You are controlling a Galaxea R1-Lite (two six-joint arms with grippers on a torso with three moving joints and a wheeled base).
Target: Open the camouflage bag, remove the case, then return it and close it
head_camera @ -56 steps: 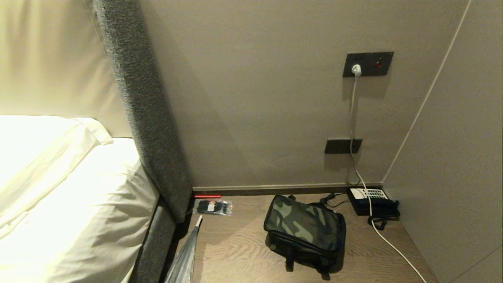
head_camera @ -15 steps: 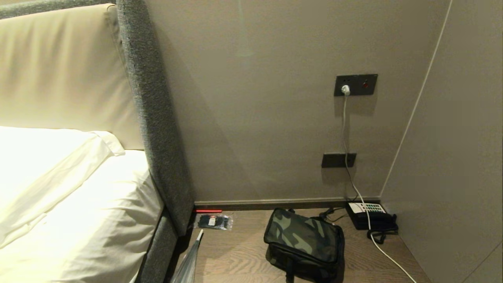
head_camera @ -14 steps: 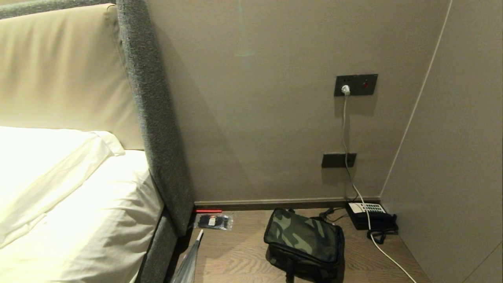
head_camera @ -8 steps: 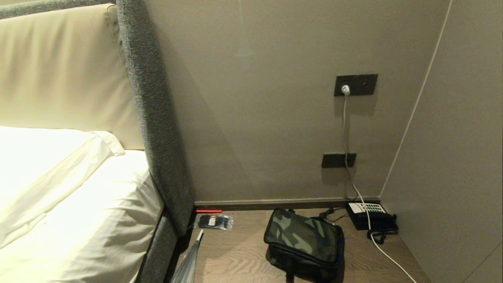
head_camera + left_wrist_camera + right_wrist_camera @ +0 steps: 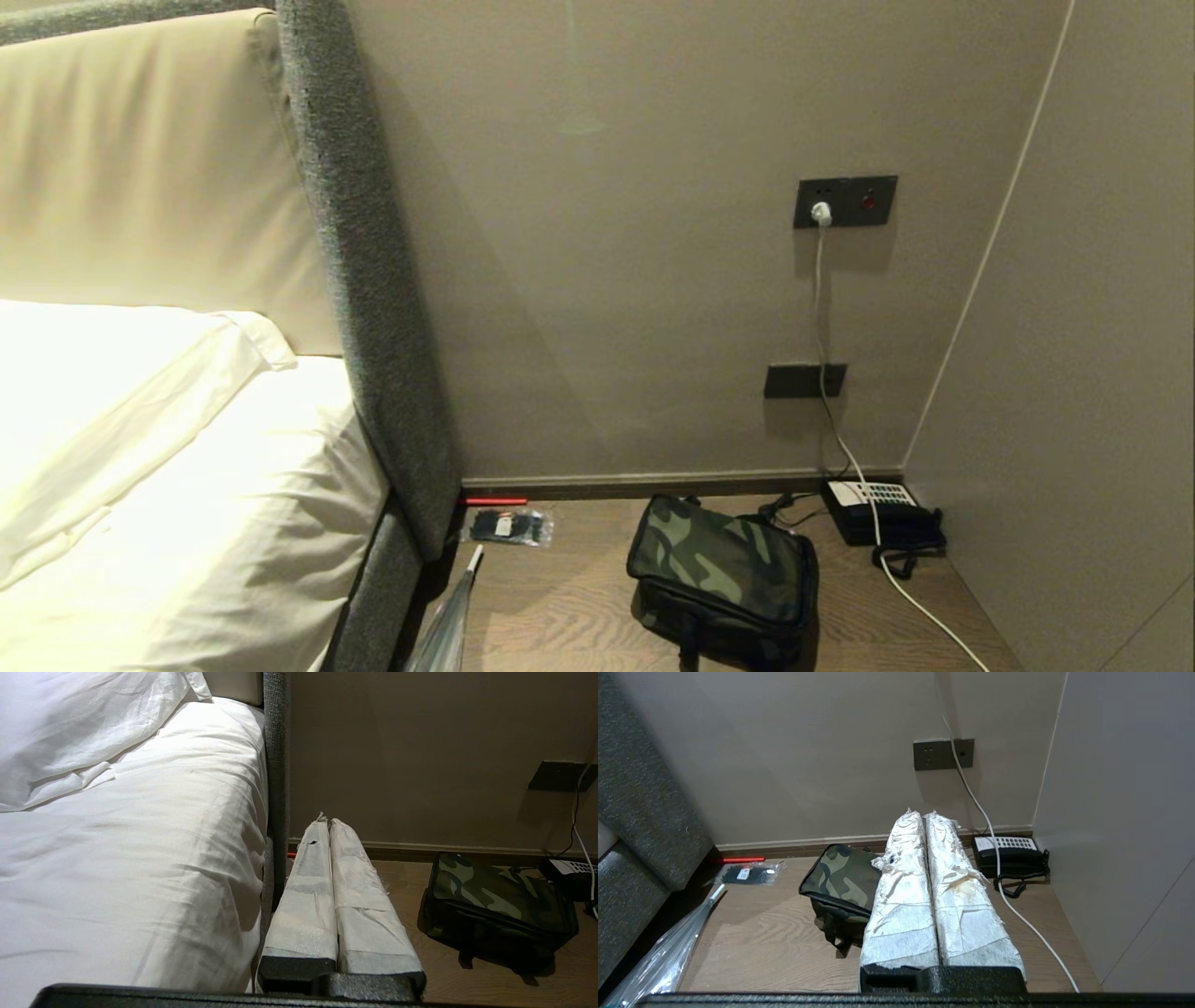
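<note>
Neither arm is seen in the head view. In the left wrist view, the left hand (image 5: 329,821) is shown at the lower centre of the frame, its two white-wrapped fingers (image 5: 306,896) pressed together side by side and nothing held. In the right wrist view, the right hand (image 5: 924,814) is likewise seen at lower centre, fingers (image 5: 962,900) pressed together, empty.

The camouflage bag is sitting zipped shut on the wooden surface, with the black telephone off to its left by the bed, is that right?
Not quite. The camouflage bag does sit closed on the wooden surface, but the black telephone is to its right, in the corner by the side wall, not by the bed. The head view shows this, and the right wrist view agrees.
</note>
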